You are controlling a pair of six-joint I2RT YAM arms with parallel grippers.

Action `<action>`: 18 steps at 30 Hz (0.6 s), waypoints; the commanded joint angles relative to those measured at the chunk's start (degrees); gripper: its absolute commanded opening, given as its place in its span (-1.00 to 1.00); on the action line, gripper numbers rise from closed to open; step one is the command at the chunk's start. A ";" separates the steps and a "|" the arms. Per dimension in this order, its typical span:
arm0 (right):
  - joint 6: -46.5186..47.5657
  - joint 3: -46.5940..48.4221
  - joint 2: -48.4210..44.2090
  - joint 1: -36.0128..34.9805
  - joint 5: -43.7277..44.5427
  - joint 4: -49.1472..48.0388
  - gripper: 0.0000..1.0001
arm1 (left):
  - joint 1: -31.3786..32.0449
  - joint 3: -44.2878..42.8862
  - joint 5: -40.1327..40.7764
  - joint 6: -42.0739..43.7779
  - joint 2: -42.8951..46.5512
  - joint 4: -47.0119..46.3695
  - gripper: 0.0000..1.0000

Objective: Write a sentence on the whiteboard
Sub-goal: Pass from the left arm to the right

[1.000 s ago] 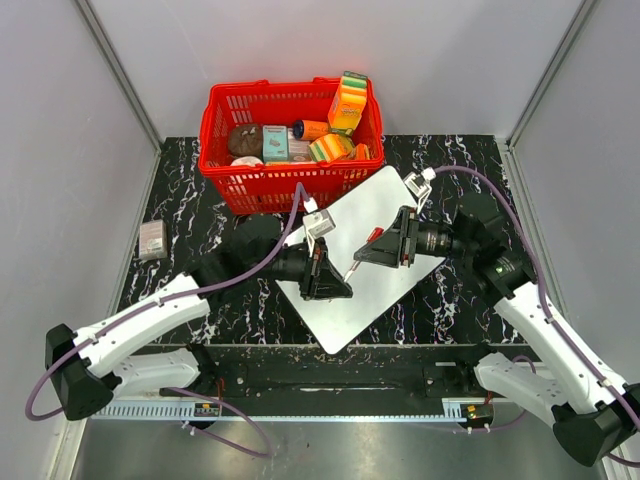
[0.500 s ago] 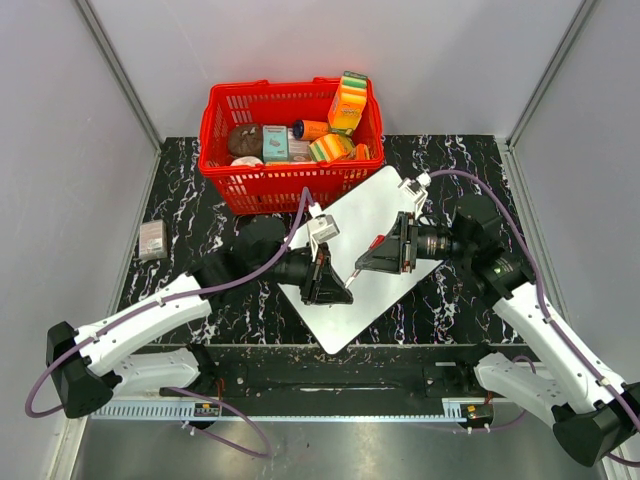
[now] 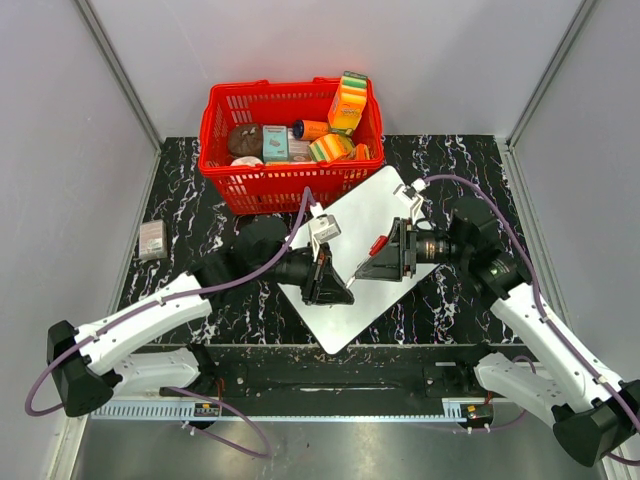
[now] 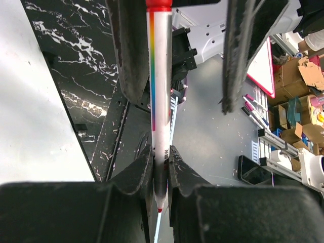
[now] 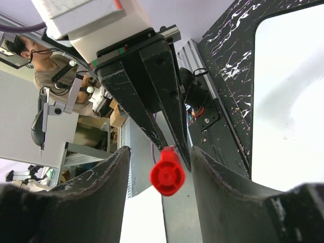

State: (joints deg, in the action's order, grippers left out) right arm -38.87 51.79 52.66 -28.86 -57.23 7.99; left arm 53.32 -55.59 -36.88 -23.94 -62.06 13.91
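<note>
The whiteboard point(image 3: 372, 205) lies at an angle on the black marble table, and its visible surface point(image 5: 288, 101) is blank white. The sentence is out of view. Over the board's middle, my left gripper point(image 3: 342, 284) is shut on a white marker point(image 4: 161, 91) with a rainbow stripe. The marker's small red nib points away from the left wrist camera. My right gripper point(image 3: 372, 262) faces the left one. Its jaws point(image 5: 161, 152) stand open on either side of the marker's red end cap point(image 5: 167, 176), with a gap on both sides.
A red basket point(image 3: 228, 180) full of sponges, boxes and small packs stands behind the board's far left edge. A small grey box point(image 3: 152, 240) lies at the table's left edge. Grey walls close in the left, back and right.
My right gripper has moved slightly toward the front, over the marker's red end. The left gripper has barely moved and still grips the marker.
</note>
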 commanded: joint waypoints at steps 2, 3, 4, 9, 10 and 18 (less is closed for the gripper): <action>-0.41 -0.72 -0.28 -0.23 -1.92 -3.24 0.05 | 0.73 -3.56 0.14 0.48 -1.22 -2.13 -1.00; -0.59 -0.81 -0.28 -0.23 -1.92 -3.59 0.01 | 0.99 -3.91 0.06 0.56 -1.39 -2.13 -1.00; -1.03 -1.07 -0.28 -0.14 -1.92 -4.20 -0.03 | 1.08 -4.00 0.14 0.48 -1.83 -2.13 -1.00; -3.22 -2.31 -0.28 -0.23 -2.27 -7.37 -0.16 | 1.70 -4.35 0.58 0.65 -2.36 -2.13 -1.00; -3.66 -2.39 -0.37 -0.23 -2.44 -7.37 -0.17 | 1.79 -4.35 0.67 0.65 -2.45 -2.05 -1.00; -2.09 -2.66 -0.98 -0.23 -4.38 -5.45 -0.17 | 1.88 -4.26 1.29 0.74 -2.01 -2.13 -1.00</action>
State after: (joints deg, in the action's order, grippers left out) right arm -41.65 48.99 52.66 -28.86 -58.76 3.81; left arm 54.89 -57.30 -36.38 -23.92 -64.66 13.91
